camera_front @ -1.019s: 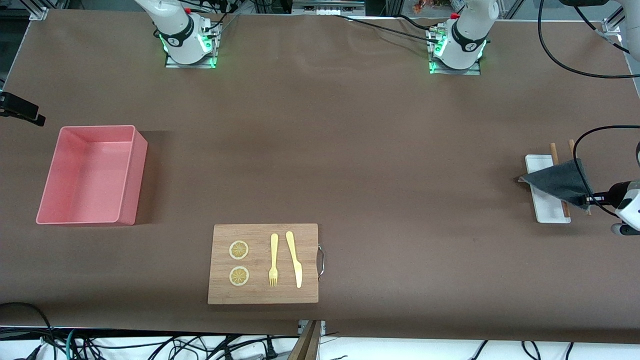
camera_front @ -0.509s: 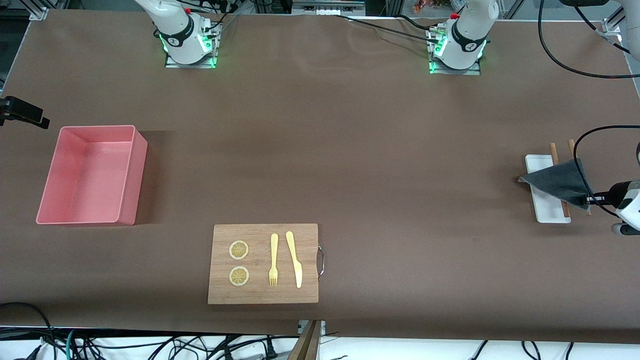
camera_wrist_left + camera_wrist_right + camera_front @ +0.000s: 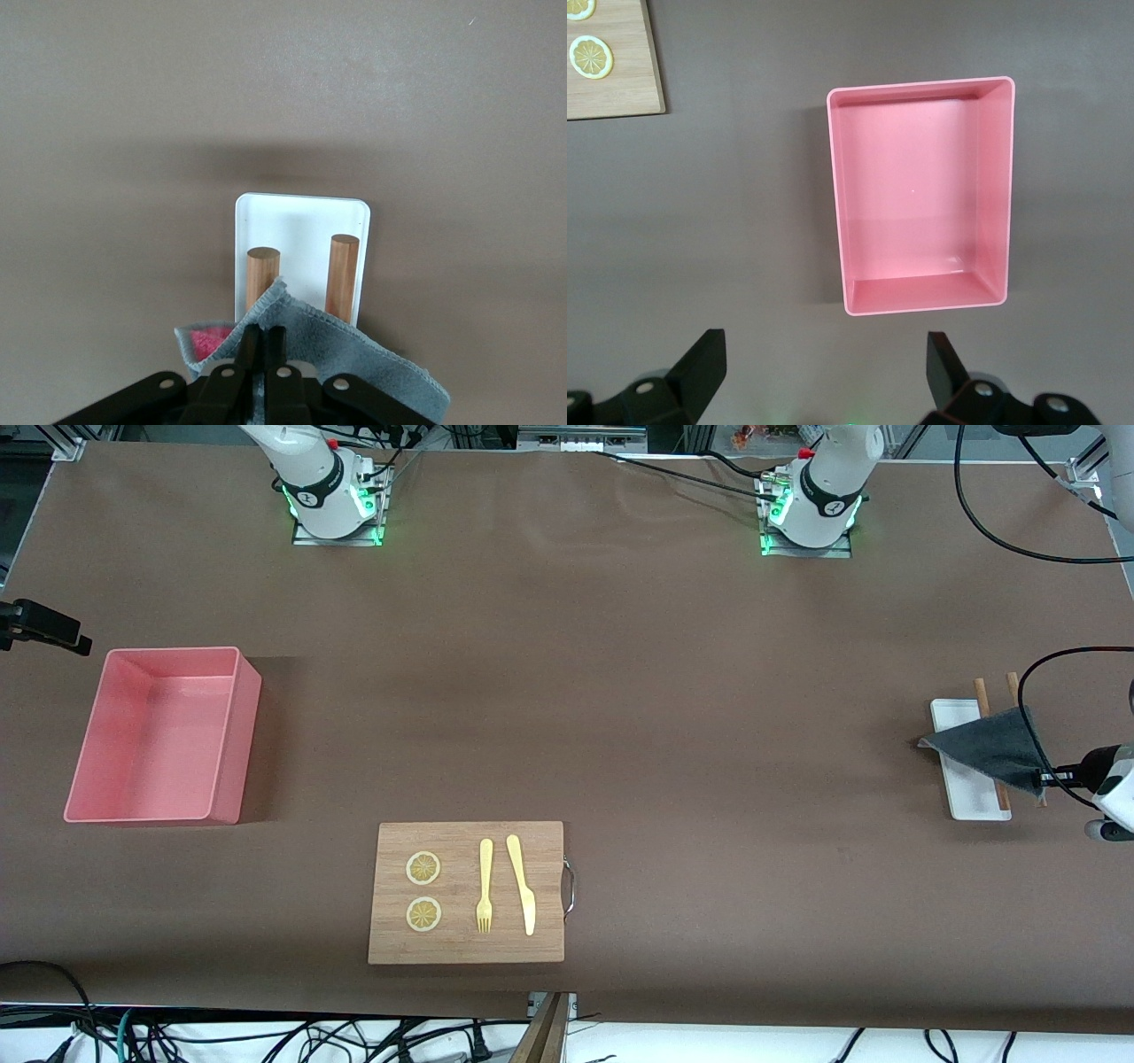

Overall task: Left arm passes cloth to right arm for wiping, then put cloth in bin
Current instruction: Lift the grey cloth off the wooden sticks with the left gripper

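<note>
The left gripper (image 3: 263, 341), a black two-finger unit on a white jointed arm, is positioned at the left arm's end of the brown surface (image 3: 620, 691), over the white rectangular tray (image 3: 957, 797). Its jaws are pressed together on a corner of the small soft cloth (image 3: 988, 746), which shows a dark grey face and, in the left wrist view, a red-pink underside. The cloth drapes over 2 round wooden rods (image 3: 262, 274) that are held above the tray. One corner of the cloth extends past the tray's edge toward the right arm's end of the surface.

The right gripper (image 3: 824, 363) is positioned over the right arm's end of the surface, just beside the pink rectangular plastic bin (image 3: 159, 735). Its jaws stand wide apart and hold nothing. The right arm waits. The bin stands upright with its top open.

A rectangular wooden cutting board (image 3: 467, 892) with a metal handle lies nearer to the front camera than the bin. It carries 2 round lemon slices (image 3: 423, 868), 1 yellow fork (image 3: 485, 886) and 1 yellow knife (image 3: 523, 886). The fork and knife lie side by side, apart from each other.
</note>
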Motion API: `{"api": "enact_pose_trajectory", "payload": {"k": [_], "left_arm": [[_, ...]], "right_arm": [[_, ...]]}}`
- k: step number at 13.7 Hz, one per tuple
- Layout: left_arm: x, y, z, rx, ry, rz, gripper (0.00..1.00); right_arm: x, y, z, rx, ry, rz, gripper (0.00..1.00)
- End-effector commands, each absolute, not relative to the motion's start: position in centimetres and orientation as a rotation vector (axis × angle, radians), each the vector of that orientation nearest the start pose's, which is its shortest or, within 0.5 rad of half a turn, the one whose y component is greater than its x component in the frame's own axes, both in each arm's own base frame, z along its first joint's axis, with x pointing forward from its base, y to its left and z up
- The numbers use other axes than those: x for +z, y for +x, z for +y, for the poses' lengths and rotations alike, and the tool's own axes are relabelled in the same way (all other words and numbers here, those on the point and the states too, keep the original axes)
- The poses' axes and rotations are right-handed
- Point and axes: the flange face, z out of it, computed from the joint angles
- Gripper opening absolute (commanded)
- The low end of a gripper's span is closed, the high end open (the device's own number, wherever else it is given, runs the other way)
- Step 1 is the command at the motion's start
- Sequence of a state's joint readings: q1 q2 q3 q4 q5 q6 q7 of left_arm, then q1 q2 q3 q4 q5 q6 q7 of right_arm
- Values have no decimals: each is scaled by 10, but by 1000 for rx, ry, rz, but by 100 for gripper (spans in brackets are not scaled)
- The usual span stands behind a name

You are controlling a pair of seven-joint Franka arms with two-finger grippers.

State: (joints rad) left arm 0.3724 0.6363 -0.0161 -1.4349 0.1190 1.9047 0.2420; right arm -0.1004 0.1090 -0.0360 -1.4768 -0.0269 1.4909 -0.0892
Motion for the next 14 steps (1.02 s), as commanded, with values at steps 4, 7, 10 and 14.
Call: {"api": "enact_pose_trajectory", "payload": {"k": [4, 7, 10, 14], "left_arm": [[321, 648, 235, 432, -3080, -45, 0], [372, 650, 202, 410, -3068, 14, 0], [435, 661, 158, 423, -3055, 87, 0], [503, 667, 57, 455, -3059, 220, 0]], "right_arm": [[588, 576, -77, 198, -3142, 37, 100], [587, 576, -69, 216, -3144, -13, 100], [586, 577, -64, 222, -3140, -9, 100], [570, 586, -46, 250, -3128, 110, 100]]}}
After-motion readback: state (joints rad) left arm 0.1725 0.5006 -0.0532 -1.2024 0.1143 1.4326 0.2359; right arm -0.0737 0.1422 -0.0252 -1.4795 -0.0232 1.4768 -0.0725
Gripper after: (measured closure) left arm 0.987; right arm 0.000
